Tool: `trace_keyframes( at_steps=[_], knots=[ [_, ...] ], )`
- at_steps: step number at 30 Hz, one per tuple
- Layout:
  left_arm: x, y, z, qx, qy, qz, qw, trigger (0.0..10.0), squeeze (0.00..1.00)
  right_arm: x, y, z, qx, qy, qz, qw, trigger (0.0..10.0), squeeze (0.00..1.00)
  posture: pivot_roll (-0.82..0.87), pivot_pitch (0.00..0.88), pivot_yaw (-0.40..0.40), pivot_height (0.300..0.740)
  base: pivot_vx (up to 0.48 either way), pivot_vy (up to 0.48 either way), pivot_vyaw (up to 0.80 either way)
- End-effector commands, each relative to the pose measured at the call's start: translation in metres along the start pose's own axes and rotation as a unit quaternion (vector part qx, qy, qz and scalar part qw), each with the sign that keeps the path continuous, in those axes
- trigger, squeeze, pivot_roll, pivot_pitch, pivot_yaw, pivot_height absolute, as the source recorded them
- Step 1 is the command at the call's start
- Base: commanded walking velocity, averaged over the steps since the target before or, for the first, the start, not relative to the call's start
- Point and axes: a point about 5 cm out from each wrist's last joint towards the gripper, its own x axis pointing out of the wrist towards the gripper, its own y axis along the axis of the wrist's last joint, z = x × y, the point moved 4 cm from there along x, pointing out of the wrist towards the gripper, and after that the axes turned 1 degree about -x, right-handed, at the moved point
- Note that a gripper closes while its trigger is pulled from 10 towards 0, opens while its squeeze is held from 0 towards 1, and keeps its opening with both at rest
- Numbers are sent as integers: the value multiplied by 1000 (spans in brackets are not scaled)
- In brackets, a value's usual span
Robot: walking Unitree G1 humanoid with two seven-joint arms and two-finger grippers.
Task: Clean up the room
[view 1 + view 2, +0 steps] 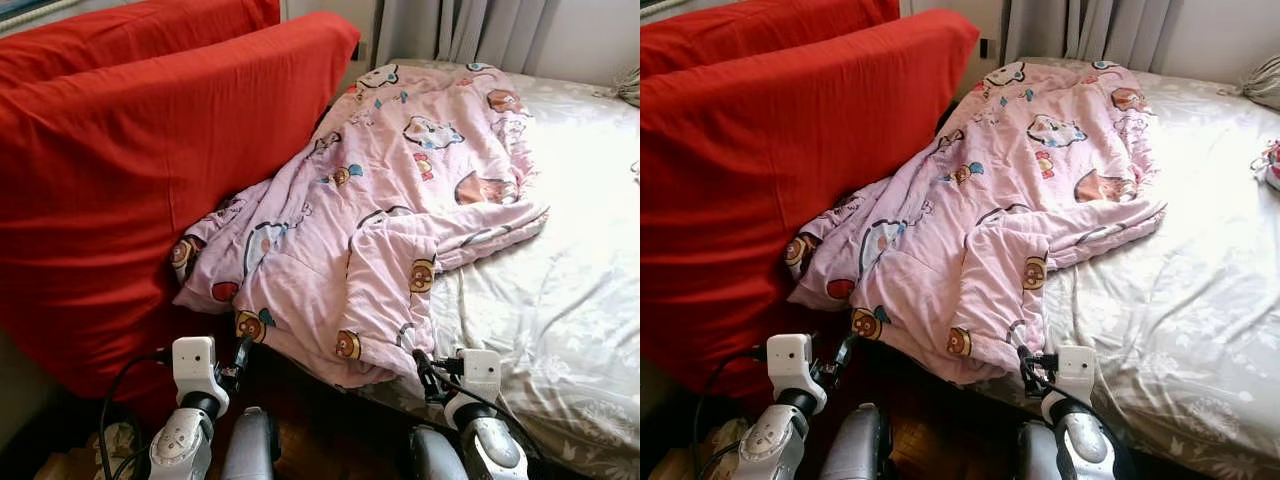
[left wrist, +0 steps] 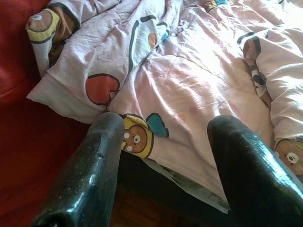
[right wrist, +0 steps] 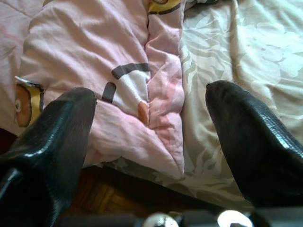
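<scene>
Two silver arms rise from the bottom edge of the head views, the left gripper (image 1: 240, 362) at lower left and the right gripper (image 1: 424, 372) at lower centre-right, the left short of the bed's near edge above a strip of dark wooden floor (image 1: 320, 430), the right over the bed's edge. In the left wrist view the left gripper's two black fingers (image 2: 85, 175) stand wide apart with nothing between them, aimed at the hanging edge of the pink cartoon-print quilt (image 1: 390, 210). In the right wrist view the right gripper's fingers (image 3: 255, 137) are likewise spread wide and hold nothing, aimed at a folded quilt corner where it meets the sheet.

Beyond the grippers, the quilt lies rumpled across the centre of the frame, its lower edge draping over the bed's near side and its left part pressed against the red sofa (image 1: 130, 170), which takes up the left side. To the right, the pale floral bedsheet (image 1: 570, 280) lies bare and sunlit. At the top, grey curtains (image 1: 450, 30) hang behind the bed.
</scene>
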Motion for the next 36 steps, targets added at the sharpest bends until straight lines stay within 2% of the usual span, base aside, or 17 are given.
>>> trace_keyframes(
  at_steps=[1, 8, 11, 22, 36],
  knots=[
    [-2, -4, 0, -6, 0, -8, 1000, 10000, 0, 0, 0, 1, -8, 5, 1, 1000, 10000, 0, 51, 105, 26, 603, 0, 0, 0],
    [-1, -3, 2, -4, -5, -8, 1000, 10000, 0, -1, -3, -2, -2, 8, -1, 1000, 10000, 0, 52, 104, 30, 603, 0, 0, 734],
    [-1, -3, 5, 1, -12, -8, 1000, 10000, 0, -2, -6, 0, 11, 1, -9, 1000, 10000, 0, 52, 104, 30, 603, 0, 0, 0],
    [-2, -4, 4, 1, -13, -11, 1000, 10000, 0, -3, -10, 5, -2, -10, -19, 1000, 10000, 0, 54, 106, 34, 603, 0, 0, 0],
    [-2, -4, 4, 2, -15, -11, 1000, 10000, 0, -2, -5, -1, -13, -4, -6, 1000, 10000, 0, 56, 107, 35, 603, 288, 0, 79]
  ],
)
